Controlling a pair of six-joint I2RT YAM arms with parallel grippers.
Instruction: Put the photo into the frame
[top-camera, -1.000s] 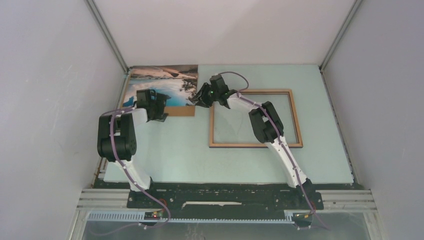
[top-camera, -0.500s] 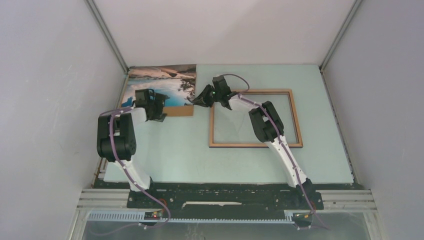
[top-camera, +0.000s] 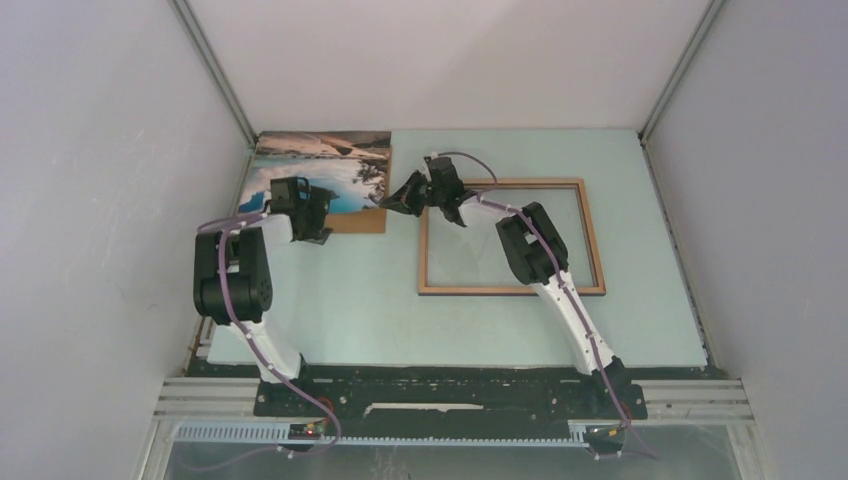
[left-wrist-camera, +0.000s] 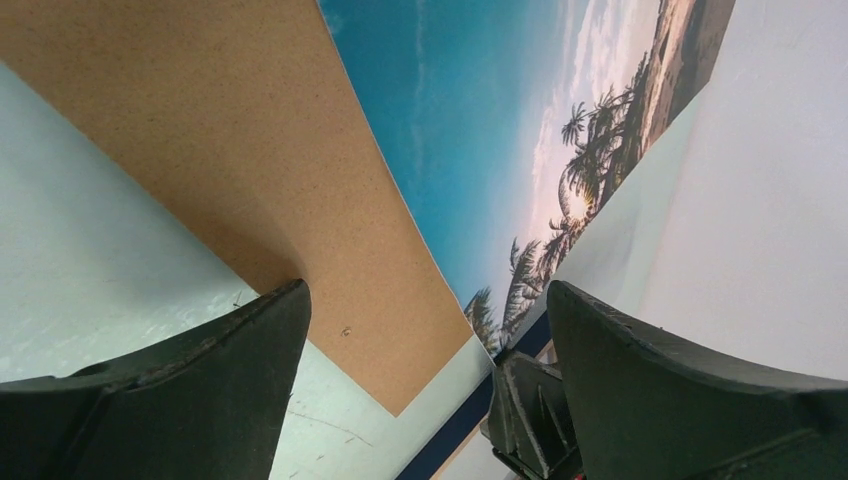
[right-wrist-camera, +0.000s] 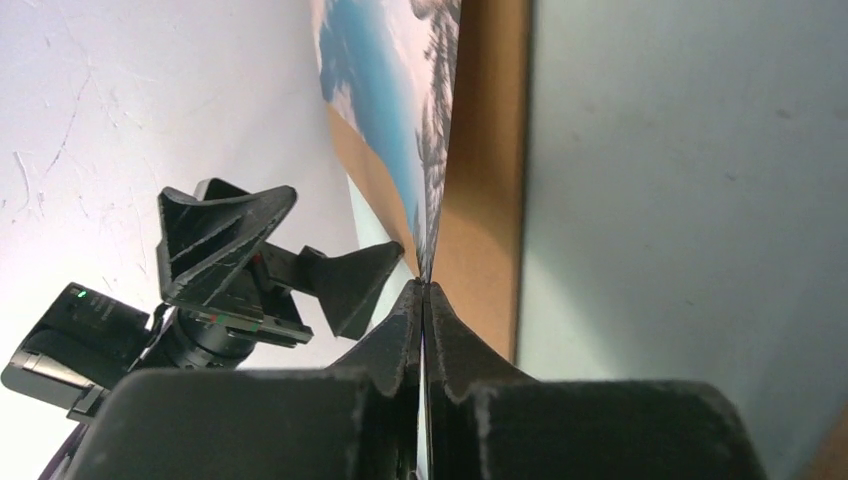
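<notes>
We see a pale green bench (top-camera: 340, 310) boxed in by plain grey-white walls (top-camera: 90, 200), with metal rails (top-camera: 215, 75) running up the 2 far corners. The photo (top-camera: 318, 160) sits in the bench's far left corner over a brown backing board (top-camera: 362, 222), and the frame (top-camera: 510, 291) lies flat, wood side up, right of centre. Our right gripper (right-wrist-camera: 424, 290) is pinched tight on the photo's right edge, which stands raised off the board, while the left gripper (left-wrist-camera: 425, 300) hangs spread wide over the board's near edge, grasping nothing
</notes>
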